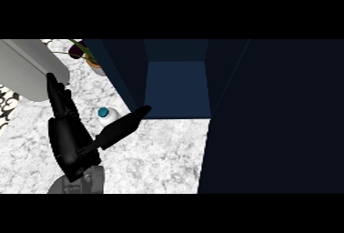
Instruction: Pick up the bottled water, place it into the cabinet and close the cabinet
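Left hand: fingers straight, thumb spread wide, nothing grasped. Bottled water on marble counter, between thumb and fingers, near open cabinet.

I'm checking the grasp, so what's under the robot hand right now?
The bottled water: its teal cap and white shoulder show beside the thumb of the left robot hand. That thumb covers its lower body.

Steep downward head view over counter

Bottled water half behind left hand
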